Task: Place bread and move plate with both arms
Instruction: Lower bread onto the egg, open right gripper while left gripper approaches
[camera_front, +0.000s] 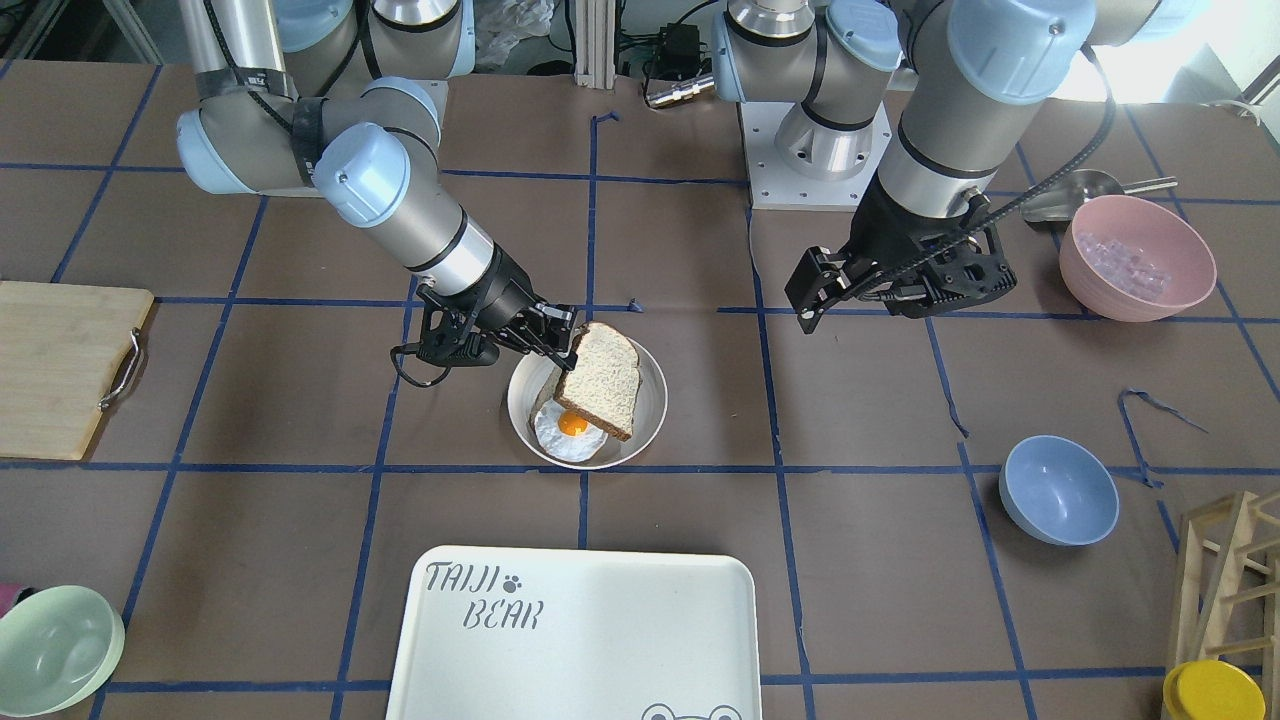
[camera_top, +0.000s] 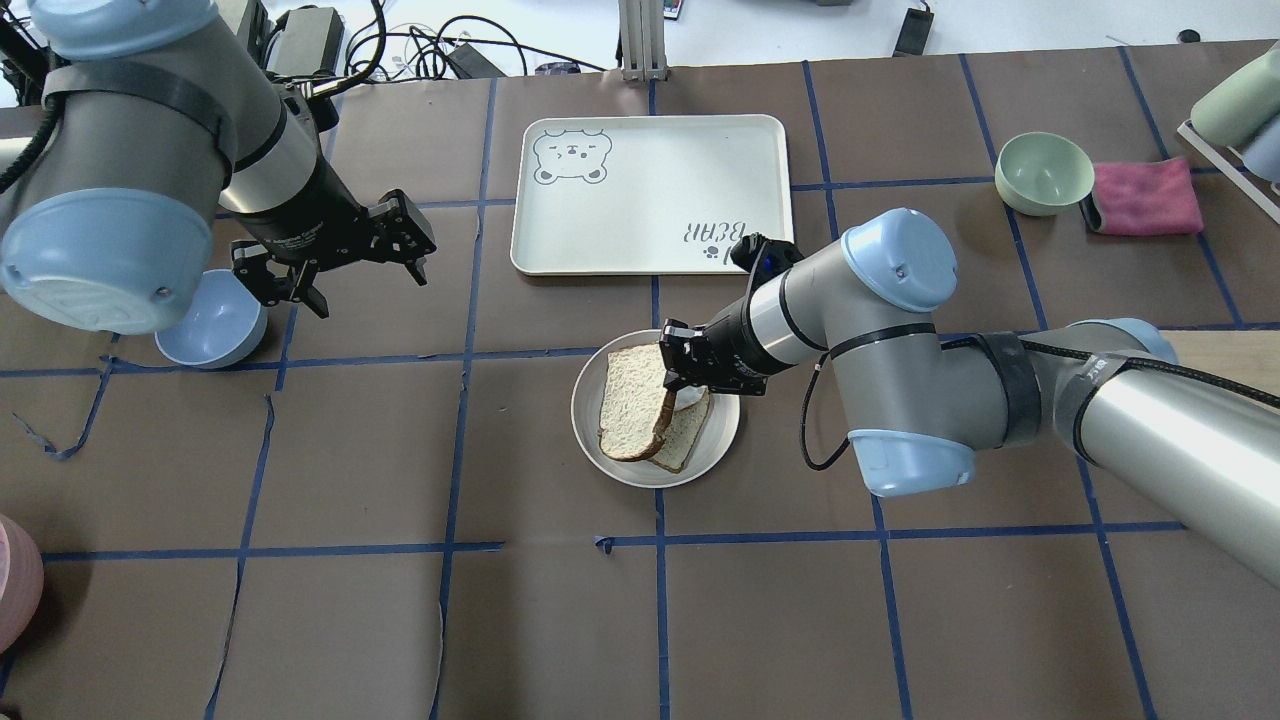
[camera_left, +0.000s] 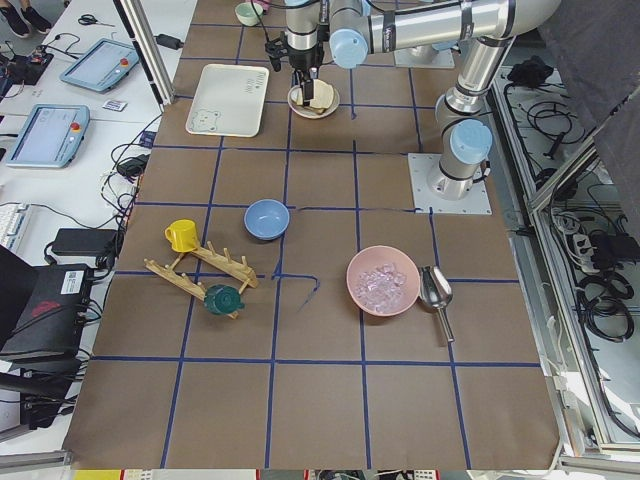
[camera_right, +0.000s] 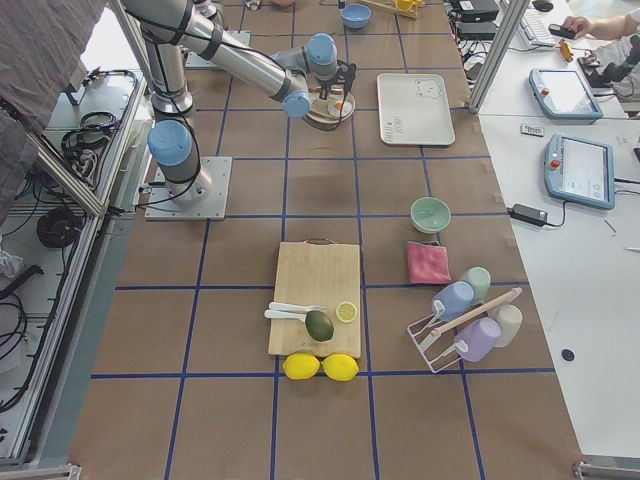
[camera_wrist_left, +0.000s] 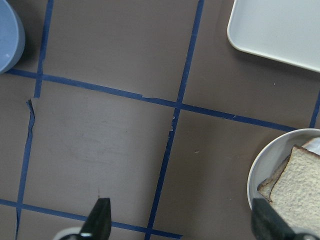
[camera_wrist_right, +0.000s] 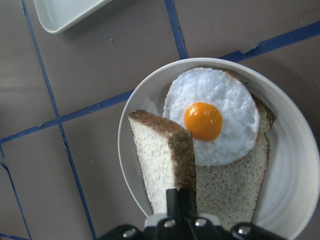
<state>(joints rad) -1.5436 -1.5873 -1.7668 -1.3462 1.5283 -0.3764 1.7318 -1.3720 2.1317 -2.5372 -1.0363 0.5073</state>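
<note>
My right gripper (camera_top: 672, 385) is shut on the crust edge of the bread (camera_top: 630, 400), a pale slice with a dark crust. It holds the slice tilted over the round cream plate (camera_top: 590, 440), in the middle of the table. In the right wrist view the bread (camera_wrist_right: 162, 167) hangs from the gripper (camera_wrist_right: 180, 197) beside a fried egg (camera_wrist_right: 210, 117) on a second slice (camera_wrist_right: 230, 192) in the plate (camera_wrist_right: 125, 145). My left gripper (camera_top: 368, 290) is open and empty, well to the plate's side above bare table; its fingertips (camera_wrist_left: 100, 220) show in the left wrist view.
The white "TAIJI BEAR" tray (camera_top: 650, 190) lies just beyond the plate. A blue bowl (camera_top: 210, 325) sits under my left arm. A green bowl (camera_top: 1043, 172) and a pink cloth (camera_top: 1145, 197) are far right. A pink bowl (camera_front: 1135, 255) and a cutting board (camera_front: 60, 365) sit near the table's ends.
</note>
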